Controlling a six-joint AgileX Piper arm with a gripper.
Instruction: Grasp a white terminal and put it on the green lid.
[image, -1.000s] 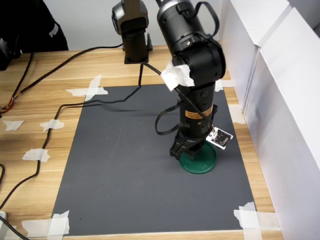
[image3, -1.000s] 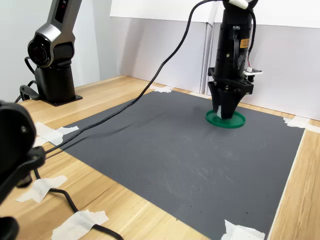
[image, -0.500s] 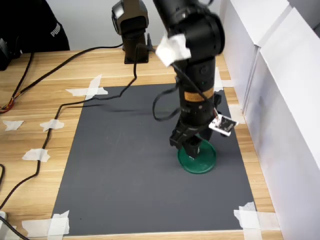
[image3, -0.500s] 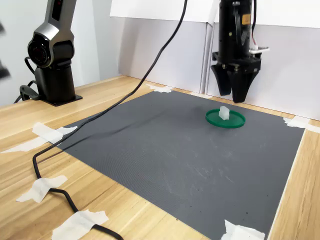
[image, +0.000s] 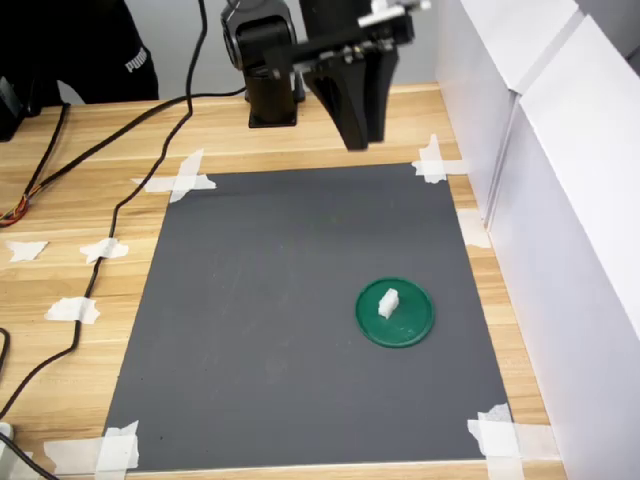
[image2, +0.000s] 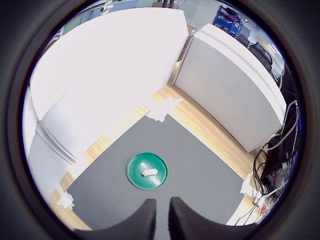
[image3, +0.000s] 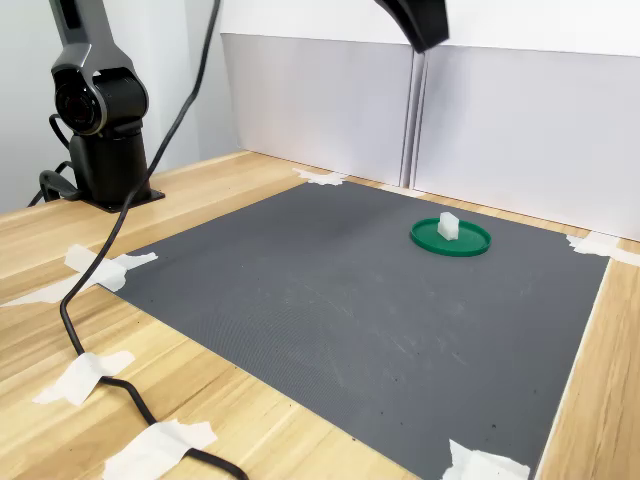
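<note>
The white terminal (image: 388, 301) rests on the green lid (image: 410, 325), a little off its centre, on the dark mat in the first exterior view's lower right. In the second exterior view, the terminal (image3: 447, 227) stands on the lid (image3: 470, 245) too. My gripper (image: 358, 140) hangs high above the mat's far edge, well away from the lid and holding nothing. In the wrist view its two dark fingers (image2: 148, 216) are nearly together, and the terminal (image2: 149, 172) and lid (image2: 137, 177) lie far below.
The grey mat (image: 260, 320) is taped to a wooden table. White panels (image: 560, 220) wall the first exterior view's right side. The arm's base (image: 268, 70) and a black cable (image: 120, 210) are at the back and left. A person in black clothing (image: 70, 50) is at the back left.
The gripper let go of the terminal on the lid, rose and drew back toward the arm's base. Its fingers have come together. The terminal stays on the lid.
</note>
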